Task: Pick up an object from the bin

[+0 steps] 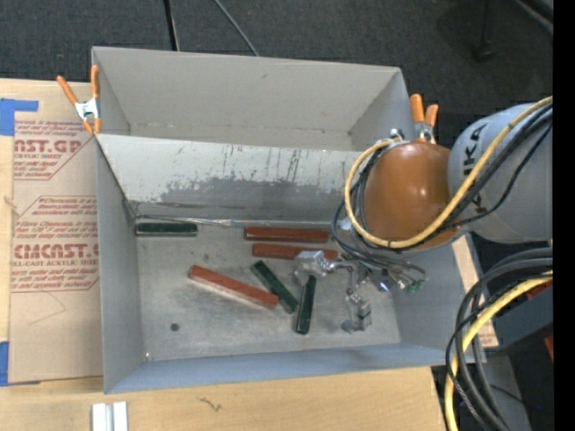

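My gripper (pixel 336 287) hangs low over the right part of the bin floor, below the arm's orange dome. Its two metal fingertips (pixel 358 315) stand apart with only bare floor between them, so it is open. Just left of it a dark green stick (pixel 305 305) lies nearly upright in the view, beside the left fingertip; I cannot tell if they touch. A second dark green stick (pixel 273 285) lies slanted next to that one. Two brown sticks (pixel 286 233) lie side by side behind the gripper, the nearer one partly hidden by it.
A red-brown stick (pixel 232 287) lies slanted in the middle of the floor. Another dark green stick (pixel 166 229) rests along the back wall at the left. The arm and its cables cover the bin's right side.
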You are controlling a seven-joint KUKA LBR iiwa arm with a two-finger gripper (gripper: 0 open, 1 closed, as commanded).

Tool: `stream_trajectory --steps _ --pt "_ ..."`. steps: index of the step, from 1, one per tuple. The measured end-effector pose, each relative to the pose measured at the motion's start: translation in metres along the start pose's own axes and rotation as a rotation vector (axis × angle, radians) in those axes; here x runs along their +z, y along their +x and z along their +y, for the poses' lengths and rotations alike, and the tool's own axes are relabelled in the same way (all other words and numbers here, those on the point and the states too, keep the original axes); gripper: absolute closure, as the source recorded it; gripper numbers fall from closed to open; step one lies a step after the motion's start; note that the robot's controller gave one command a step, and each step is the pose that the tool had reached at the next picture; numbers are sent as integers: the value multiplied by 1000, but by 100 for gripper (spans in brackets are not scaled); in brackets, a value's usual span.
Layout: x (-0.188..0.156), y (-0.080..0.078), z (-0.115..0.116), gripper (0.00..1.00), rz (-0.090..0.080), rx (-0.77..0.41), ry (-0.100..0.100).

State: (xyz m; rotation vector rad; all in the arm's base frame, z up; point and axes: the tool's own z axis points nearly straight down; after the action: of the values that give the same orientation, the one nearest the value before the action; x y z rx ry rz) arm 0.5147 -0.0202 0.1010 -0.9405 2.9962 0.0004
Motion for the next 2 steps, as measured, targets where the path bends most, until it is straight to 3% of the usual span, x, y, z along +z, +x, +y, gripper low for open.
stream_trajectory --steps 1,2 --pt "32 -17 25 0 0 -205 -1" --pt "32 -18 25 0 0 -203 -1"
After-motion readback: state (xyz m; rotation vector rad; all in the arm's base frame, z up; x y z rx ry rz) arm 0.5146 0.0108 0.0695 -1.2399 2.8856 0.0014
